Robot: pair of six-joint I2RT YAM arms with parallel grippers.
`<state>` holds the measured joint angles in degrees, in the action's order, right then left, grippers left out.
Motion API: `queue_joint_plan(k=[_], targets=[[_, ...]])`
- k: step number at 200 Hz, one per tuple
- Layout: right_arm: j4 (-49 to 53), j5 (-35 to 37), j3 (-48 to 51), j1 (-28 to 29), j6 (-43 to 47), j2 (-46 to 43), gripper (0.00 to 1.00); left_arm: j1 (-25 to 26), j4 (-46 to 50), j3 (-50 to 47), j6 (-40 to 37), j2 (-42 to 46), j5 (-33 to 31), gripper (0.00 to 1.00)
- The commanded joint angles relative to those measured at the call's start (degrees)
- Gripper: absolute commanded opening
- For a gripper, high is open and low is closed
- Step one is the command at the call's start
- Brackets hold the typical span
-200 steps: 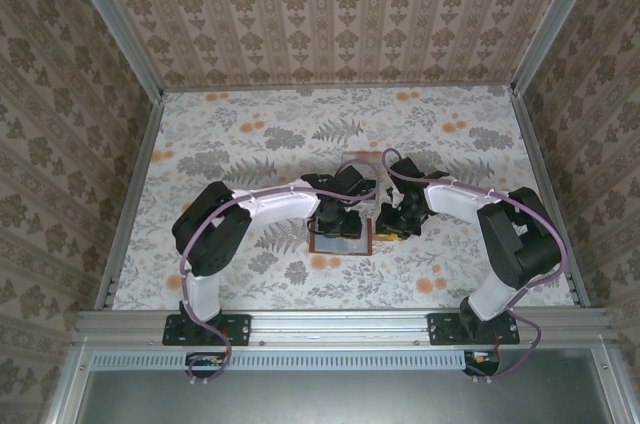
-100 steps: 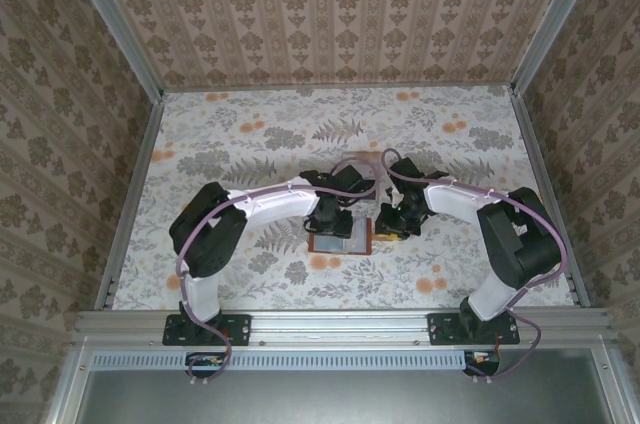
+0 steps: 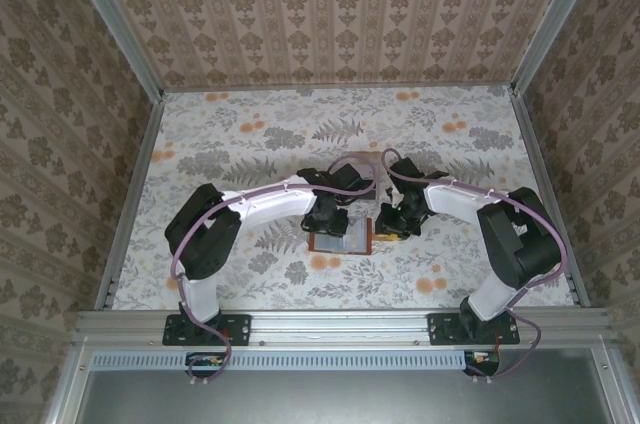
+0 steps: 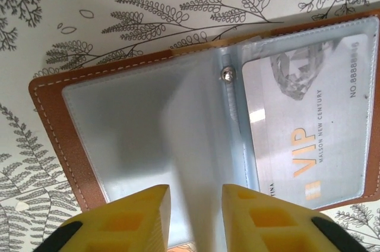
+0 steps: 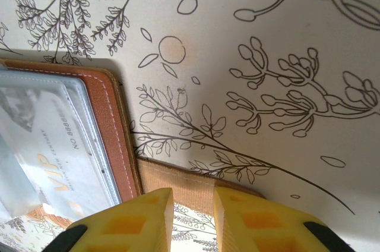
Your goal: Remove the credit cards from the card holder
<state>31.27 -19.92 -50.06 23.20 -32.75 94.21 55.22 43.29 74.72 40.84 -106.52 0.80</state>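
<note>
**Card holder (image 3: 345, 241) laid open, strap tab toward the right edge**

The card holder was spread flat, lining up, midway between the left and right edges of the table (image 3: 250, 134) and nearer its near edge. Its long axis was set parallel to that edge, and its strap tab (image 5: 190, 183) was pointed toward the right edge. One credit card (image 4: 303, 139) was lodged in the strap-side pocket, its long axis crosswise to the holder's. A pale sleeve leaf (image 4: 193, 133) was straddled by the left gripper (image 4: 193, 195); whether it was clamped could not be told. The right gripper (image 5: 193, 195) was held slightly spread, tips over the strap tab.
</note>
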Motion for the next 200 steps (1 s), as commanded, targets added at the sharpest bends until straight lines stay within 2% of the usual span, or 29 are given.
queue_joint_plan(k=[1,27,50,94,143,200], targets=[[1.7,1.3,-0.9,0.3,1.0,0.7,0.26,0.4,0.4,1.0,-0.5,2.4,0.4,0.23],[1.9,1.5,-1.0,0.3,1.0,0.8,0.26,0.4,-1.1,0.6,-0.4,2.9,2.2,0.12],[2.0,1.4,-1.2,0.4,1.1,1.0,0.26,0.3,-1.1,0.3,-0.5,3.1,2.2,0.09],[2.0,1.5,-1.3,0.3,1.2,1.1,0.26,0.2,2.5,0.1,-1.2,2.0,-1.4,0.10],[3.0,2.5,-1.9,0.3,1.6,1.1,0.26,0.0,5.5,-1.0,-1.7,0.6,-4.8,0.16],[3.6,3.0,-2.4,0.3,1.7,1.0,0.26,-0.1,6.0,-2.7,-1.8,0.5,-6.0,0.21]])
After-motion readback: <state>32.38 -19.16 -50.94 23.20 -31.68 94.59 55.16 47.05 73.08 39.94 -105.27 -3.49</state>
